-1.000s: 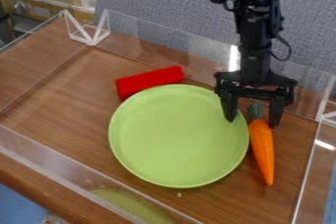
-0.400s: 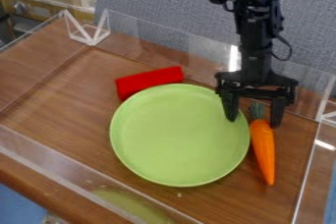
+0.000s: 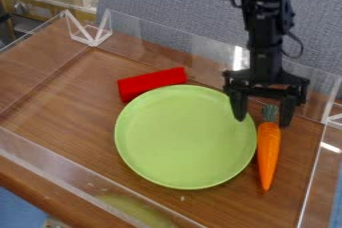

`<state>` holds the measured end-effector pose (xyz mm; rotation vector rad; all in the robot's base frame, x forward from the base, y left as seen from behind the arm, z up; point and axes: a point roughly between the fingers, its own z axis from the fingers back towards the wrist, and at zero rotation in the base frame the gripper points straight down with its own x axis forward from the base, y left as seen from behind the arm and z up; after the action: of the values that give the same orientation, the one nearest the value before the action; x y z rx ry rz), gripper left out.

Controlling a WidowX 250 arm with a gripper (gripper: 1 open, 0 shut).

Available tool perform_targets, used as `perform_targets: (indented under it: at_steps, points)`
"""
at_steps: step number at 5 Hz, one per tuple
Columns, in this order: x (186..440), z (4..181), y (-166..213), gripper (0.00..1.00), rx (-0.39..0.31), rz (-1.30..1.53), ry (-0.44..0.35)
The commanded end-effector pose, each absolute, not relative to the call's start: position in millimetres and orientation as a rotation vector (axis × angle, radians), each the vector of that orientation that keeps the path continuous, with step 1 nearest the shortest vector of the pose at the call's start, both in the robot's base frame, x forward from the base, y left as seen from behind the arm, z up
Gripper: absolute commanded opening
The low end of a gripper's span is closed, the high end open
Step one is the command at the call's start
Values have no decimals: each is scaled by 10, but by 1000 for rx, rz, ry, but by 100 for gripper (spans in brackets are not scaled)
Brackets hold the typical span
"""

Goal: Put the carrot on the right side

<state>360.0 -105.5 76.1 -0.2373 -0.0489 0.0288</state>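
Observation:
The orange carrot lies on the wooden table to the right of the green plate, its dark green top pointing toward the back and partly hidden by the gripper. My gripper hangs just above the carrot's leafy end, pointing down, its fingers spread open with nothing held between them. The black arm rises from it toward the top of the view.
A red rectangular block lies behind the plate on the left. Clear acrylic walls ring the table, with a white triangular bracket at the back left corner. A grey panel stands behind.
The gripper has risen a little above the carrot, still open. The carrot's lower tip has swung slightly left, so it lies straighter beside the plate.

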Motion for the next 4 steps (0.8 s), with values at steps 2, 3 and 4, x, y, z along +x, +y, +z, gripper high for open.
perform_targets:
  at_steps: [2,3,4]
  points:
    - [3452,1690,-484,100,-267,56,-243]
    - [3362,1821,-177,100,-244,70,-276]
    - [3294,1788,-187,100,-230,22,-269]
